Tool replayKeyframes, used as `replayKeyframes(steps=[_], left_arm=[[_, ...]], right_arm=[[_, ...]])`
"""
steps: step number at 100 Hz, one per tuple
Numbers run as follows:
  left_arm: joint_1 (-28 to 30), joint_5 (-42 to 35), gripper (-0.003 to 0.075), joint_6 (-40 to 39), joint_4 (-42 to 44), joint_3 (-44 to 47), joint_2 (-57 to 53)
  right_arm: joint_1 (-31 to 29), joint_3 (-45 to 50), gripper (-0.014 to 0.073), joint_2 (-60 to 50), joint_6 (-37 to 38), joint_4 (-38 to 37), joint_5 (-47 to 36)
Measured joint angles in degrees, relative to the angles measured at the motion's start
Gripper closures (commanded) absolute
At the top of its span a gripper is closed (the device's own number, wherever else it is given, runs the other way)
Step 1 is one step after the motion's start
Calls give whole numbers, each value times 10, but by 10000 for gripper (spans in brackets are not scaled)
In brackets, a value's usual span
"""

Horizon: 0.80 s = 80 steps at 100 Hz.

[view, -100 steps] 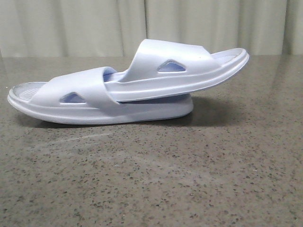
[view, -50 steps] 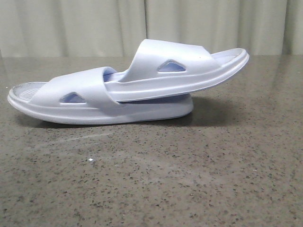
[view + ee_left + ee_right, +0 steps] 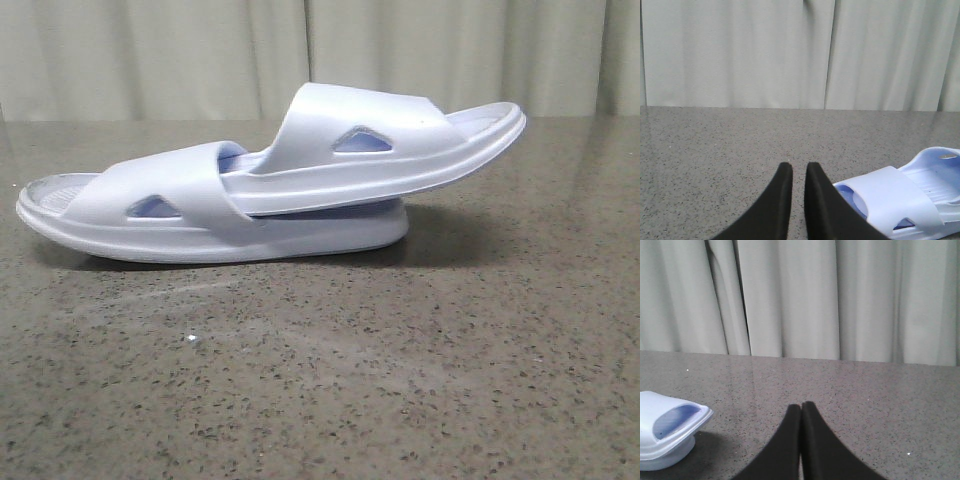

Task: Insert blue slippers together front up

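While your left gripper [image 3: 799, 172] hangs low over the counter [image 3: 715, 145] with its black fingers [image 3: 785, 175] a narrow gap apart and nothing between them, your right gripper [image 3: 801, 410] has its fingertips pressed together, also empty. Neither touches the blue slippers [image 3: 270, 185]. In the left wrist view one slipper's strap and ribbed footbed lie just beside the fingers; in the right wrist view a rounded slipper end sits well apart from the fingers, raised over the sole beneath it. From the front you see the pair nested on the speckled grey counter: the lower slipper [image 3: 210, 225] lies flat, and the upper slipper [image 3: 380, 140] is pushed under the lower one's strap, tilted so its free end rises to the right. Pale curtains [image 3: 200, 50] hang behind the counter.
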Motion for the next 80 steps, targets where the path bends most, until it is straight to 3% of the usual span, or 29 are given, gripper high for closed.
replayKeyframes(steps=[57, 68, 80], left_arm=[[-1, -21, 704, 0, 6, 0, -2], [-7, -32, 704, -19, 76, 0, -15], [-13, -28, 704, -149, 235, 0, -36]], right_arm=[[0, 0, 701, 0, 0, 0, 0], [0, 0, 701, 0, 0, 0, 0], [0, 0, 701, 0, 0, 0, 0]])
